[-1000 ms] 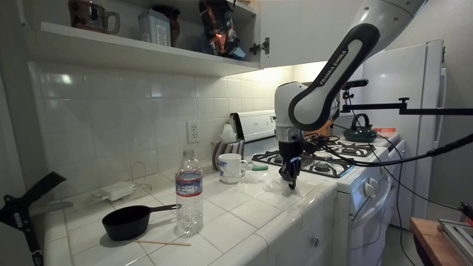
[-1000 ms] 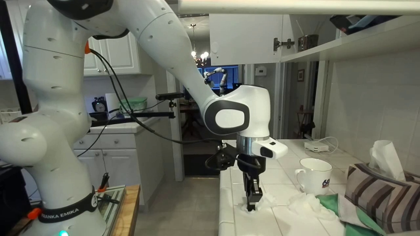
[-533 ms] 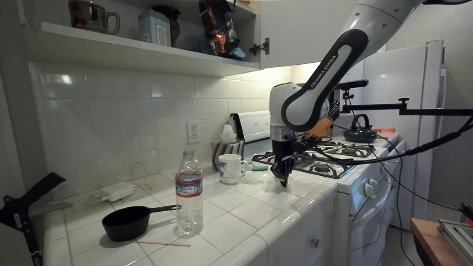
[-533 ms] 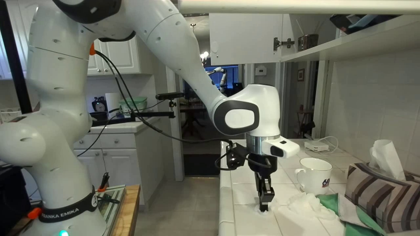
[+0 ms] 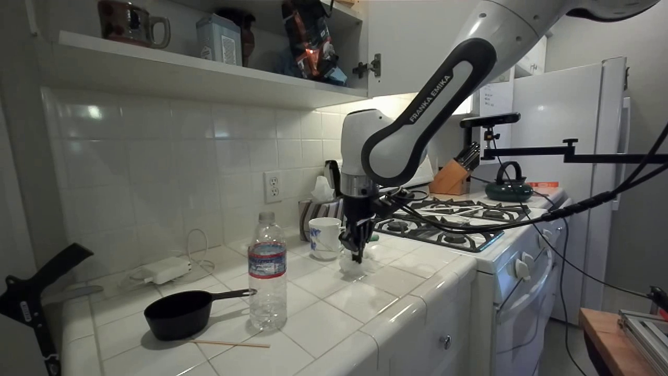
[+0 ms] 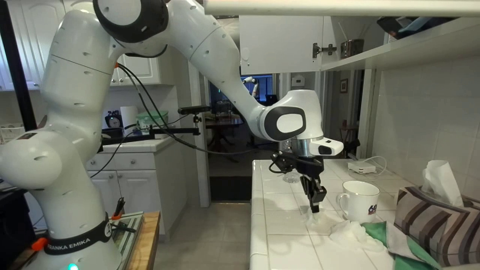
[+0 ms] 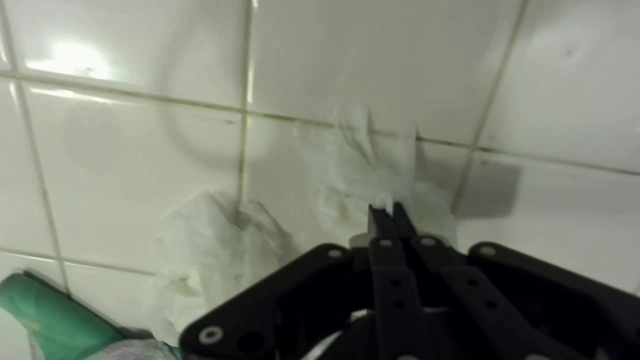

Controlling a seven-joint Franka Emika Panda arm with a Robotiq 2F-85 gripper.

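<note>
My gripper (image 7: 393, 206) is shut on a crumpled white tissue (image 7: 367, 167), with a white fold pinched between its black fingertips. Both exterior views show the gripper (image 5: 357, 259) pointing down, low over the tiled counter, the held tissue (image 6: 313, 220) under its tips. Whether that tissue rests on the tiles or hangs just above them I cannot tell. A second crumpled tissue (image 6: 352, 236) lies apart on the counter, against a green and grey cloth (image 6: 376, 233). Close by the gripper, towards the wall, stands a white mug (image 6: 360, 202).
A striped tissue box (image 6: 431, 221) stands by the wall. A clear bottle (image 5: 267, 305), a small black pan (image 5: 180, 316) and a thin wooden stick (image 5: 229, 343) occupy the counter's far end. The stove (image 5: 454, 237) adjoins the counter; an open cabinet shelf (image 5: 209, 68) hangs above.
The arm has swept along the counter away from the stove, towards the bottle, and somewhat towards the wall. The tissue has travelled with the gripper, which stayed shut. The other objects have not moved.
</note>
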